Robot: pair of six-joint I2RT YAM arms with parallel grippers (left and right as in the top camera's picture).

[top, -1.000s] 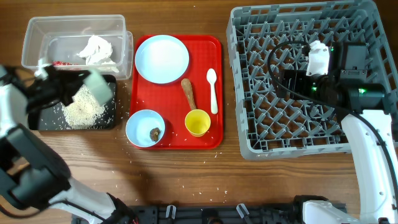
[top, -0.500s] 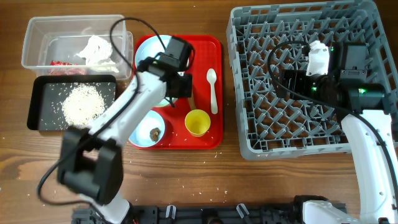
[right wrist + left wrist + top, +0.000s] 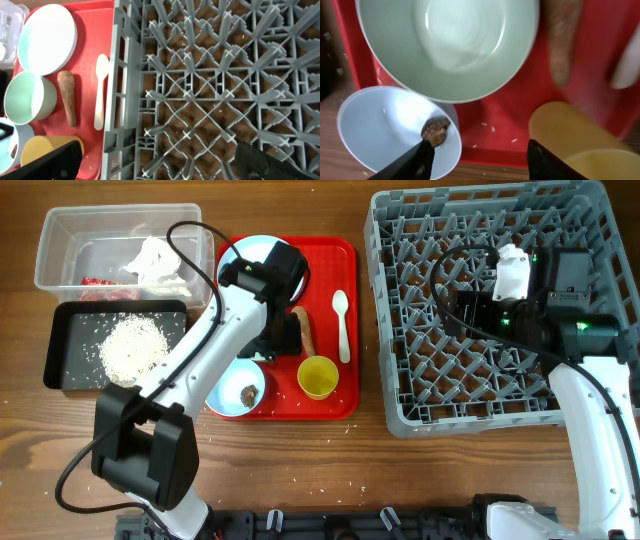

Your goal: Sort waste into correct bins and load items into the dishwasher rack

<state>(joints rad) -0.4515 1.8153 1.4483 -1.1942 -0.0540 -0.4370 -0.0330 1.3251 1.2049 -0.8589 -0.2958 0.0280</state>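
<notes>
My left gripper (image 3: 482, 162) hangs open over the red tray (image 3: 500, 125), nothing between its fingers. Just beyond it an empty pale green bowl (image 3: 445, 45) sits on the tray; in the overhead view the left gripper (image 3: 275, 340) covers it. A pale blue bowl (image 3: 235, 387) holds the small brown lump (image 3: 436, 131). The yellow cup (image 3: 318, 377), brown sausage stick (image 3: 303, 330), white spoon (image 3: 341, 325) and blue plate (image 3: 250, 265) also lie on the tray. My right gripper (image 3: 162, 165) stands open above the grey dishwasher rack (image 3: 490, 310).
At the far left the clear tub (image 3: 120, 245) holds crumpled tissue (image 3: 155, 260) and a red wrapper (image 3: 95, 281). Below it the black tray (image 3: 70, 350) holds a heap of rice (image 3: 130, 348). Stray grains dot the wooden table (image 3: 300, 460).
The left arm swung right from the black tray to the red tray with the green bowl, then its jaws opened and the bowl now rests there. The right arm stayed still.
</notes>
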